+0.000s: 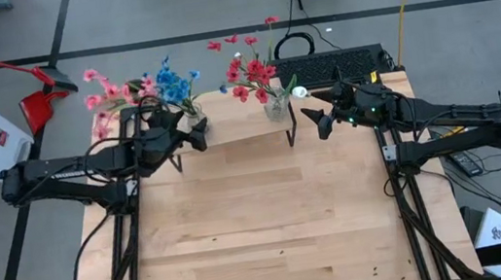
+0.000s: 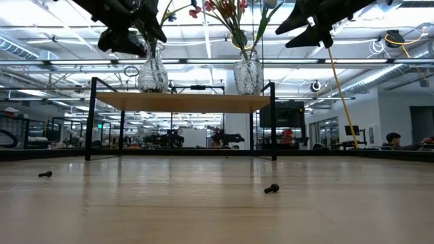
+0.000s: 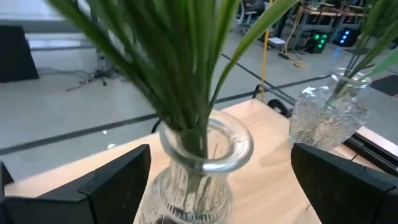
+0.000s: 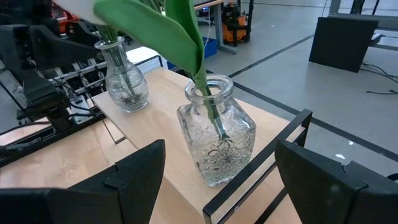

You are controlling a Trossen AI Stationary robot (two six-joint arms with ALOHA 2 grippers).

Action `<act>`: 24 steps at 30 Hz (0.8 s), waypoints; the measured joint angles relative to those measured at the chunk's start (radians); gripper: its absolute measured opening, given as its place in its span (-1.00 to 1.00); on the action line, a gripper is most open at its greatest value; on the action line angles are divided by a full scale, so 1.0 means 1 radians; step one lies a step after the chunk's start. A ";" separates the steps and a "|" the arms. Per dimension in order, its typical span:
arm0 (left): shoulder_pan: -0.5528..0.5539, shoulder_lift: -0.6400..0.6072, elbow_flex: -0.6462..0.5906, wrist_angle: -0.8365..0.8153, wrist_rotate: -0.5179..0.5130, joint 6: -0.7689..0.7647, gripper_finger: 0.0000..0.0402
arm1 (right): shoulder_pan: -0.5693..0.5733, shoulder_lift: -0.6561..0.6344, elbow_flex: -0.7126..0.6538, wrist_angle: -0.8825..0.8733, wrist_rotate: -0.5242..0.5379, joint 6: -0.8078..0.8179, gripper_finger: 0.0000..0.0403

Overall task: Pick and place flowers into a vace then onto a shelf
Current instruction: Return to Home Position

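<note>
**Two vases, three bunches, all up on the shelf**

Quick count: two clear glass vases, three bunches of flowers, one shelf (image 1: 239, 130), two arms.

- **Round vase:** The round vase (image 2: 152, 73) has a bulbous ribbed body and a flared lip. It carries the pink flowers (image 1: 104, 90) and the blue flowers (image 1: 176, 80).
- **Square vase:** The square vase (image 2: 248, 76) is chunky cut glass with a patterned face. It has the red flowers (image 1: 249, 70) plus one white bud (image 1: 299, 92).
- **Shelf:** Both vases stand upright and well apart on the shelf, a pale wood plank on thin black metal legs at the far end of the table (image 1: 264, 236).

The left tool (image 1: 197, 140) hangs just beside the round vase. Its wrist camera shows the vase neck between the widely spread fingers with a gap on each side, so it's gripping nothing. The right tool (image 1: 317, 123) sits just off the shelf's right end, near the square vase, only partly open and empty.

There are also two small dark bolts (image 2: 271, 188) lying loose on the table, well apart from each other.

Some stuff is hard to see:
- From table level the blossoms are cut off at the top, and the arms are only dark shapes.
- From above, the left tool covers part of the round vase.
- In the left wrist shot the stems are a green blur and the vase's base is cut off.
</note>
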 joint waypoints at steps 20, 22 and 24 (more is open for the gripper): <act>-0.227 -0.007 0.000 -0.230 0.189 -0.247 0.93 | -0.001 -0.010 -0.001 -0.293 -0.060 -0.006 0.45; -0.271 -0.005 0.000 -0.254 0.181 -0.337 0.93 | 0.000 -0.014 -0.002 -0.410 -0.077 0.092 0.45; -0.316 0.006 0.000 -0.277 0.135 -0.443 0.93 | 0.001 -0.021 -0.022 -0.458 -0.085 0.215 0.45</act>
